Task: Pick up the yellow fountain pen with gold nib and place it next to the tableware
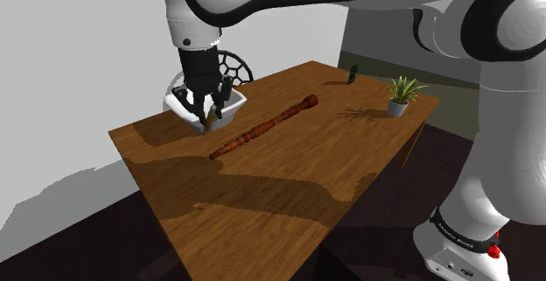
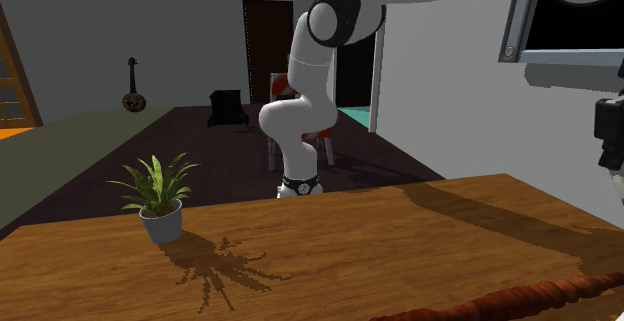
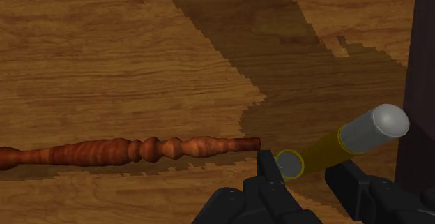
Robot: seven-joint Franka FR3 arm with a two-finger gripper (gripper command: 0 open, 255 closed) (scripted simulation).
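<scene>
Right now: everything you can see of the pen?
The pen has a dull yellow barrel with grey, metallic-looking ends, one rounded like a cap; which end bears the nib I cannot tell. It is clasped by the end effector, slanted across its fingers, above the wooden table. In the shoulder view it hangs at the fingertips right by the white bowl, close to one end of the wooden rod.

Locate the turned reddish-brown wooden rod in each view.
Shoulder view: rod diagonal mid-picture, beside the end effector.
Second exterior view: rod at the bottom right edge.
Wrist view: rod, tip beside the end effector holding the yellow pen.
Shared landmark: wooden table.
</scene>
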